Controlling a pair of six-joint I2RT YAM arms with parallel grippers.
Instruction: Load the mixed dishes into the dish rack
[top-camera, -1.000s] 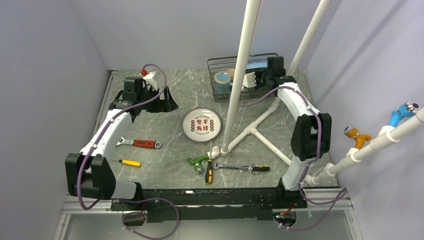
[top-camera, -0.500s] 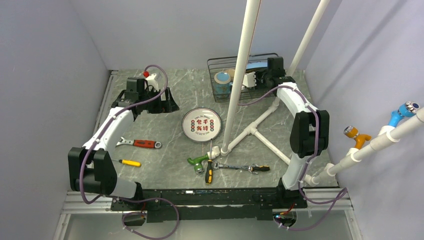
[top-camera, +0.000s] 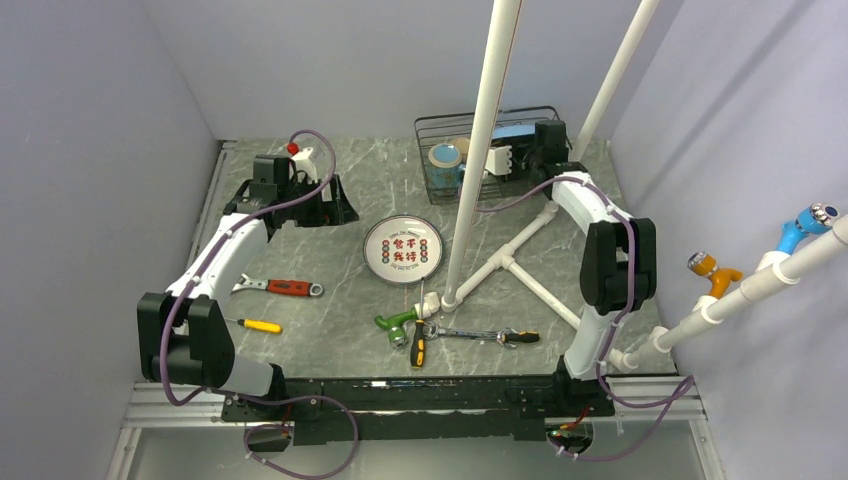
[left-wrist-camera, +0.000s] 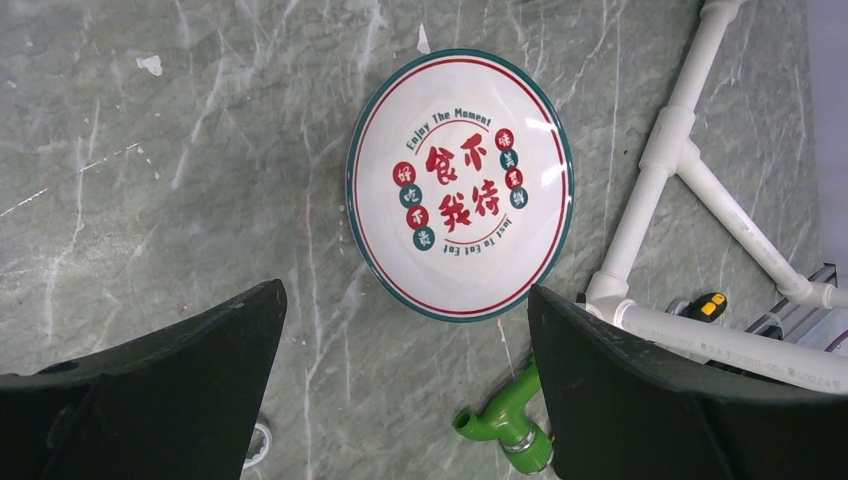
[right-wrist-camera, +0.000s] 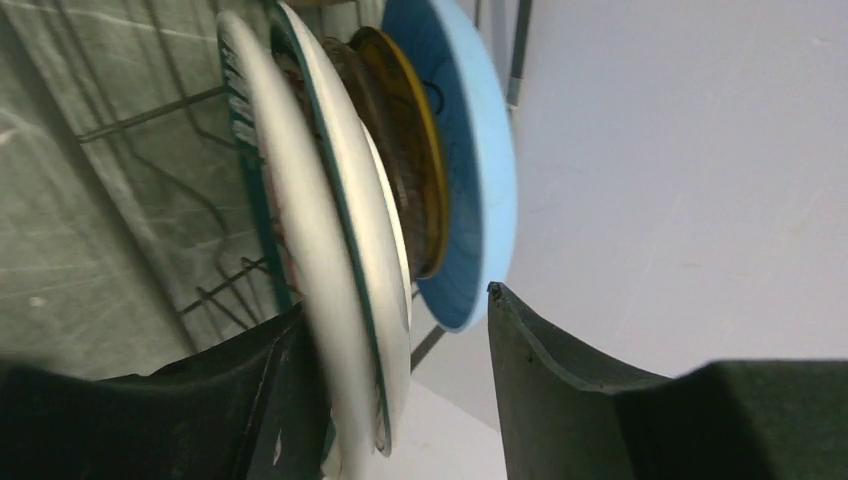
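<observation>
Dishes are mostly loaded. The dish rack (top-camera: 424, 140) at the far side of the table (left-wrist-camera: 150, 150) holds a mug (top-camera: 444, 160) in its left half. In its right half, the right wrist view shows a blue plate (right-wrist-camera: 460, 150), a yellow plate (right-wrist-camera: 415, 150) and a white plate (right-wrist-camera: 360, 230) standing on edge close together.

Your right gripper (right-wrist-camera: 395, 300) is inside the rack with its fingers apart, one on each side of the white plate's lower rim. The finger on the blue plate's side stands clear of the rim. The other finger is close to it, but the plate is blurred there and you cannot tell whether they touch. This looks like the seating of the white plate. The right arm's next move is probably to back straight out, staying clear of the neighbouring plates and the wires.

One printed plate (left-wrist-camera: 460, 185) lies face up on the table, beside the white pipe frame (left-wrist-camera: 650, 190) and near a green-handled tool (left-wrist-camera: 510, 420). Your left gripper (left-wrist-camera: 405, 292) hovers above and to the side of it, fingers wide apart and holding nothing.

That plate is likely the last step. It lies flat, so you will probably need to come down at its rim and work one finger under the edge. Approach from the side away from the pipe, then carry it to a free slot.
</observation>
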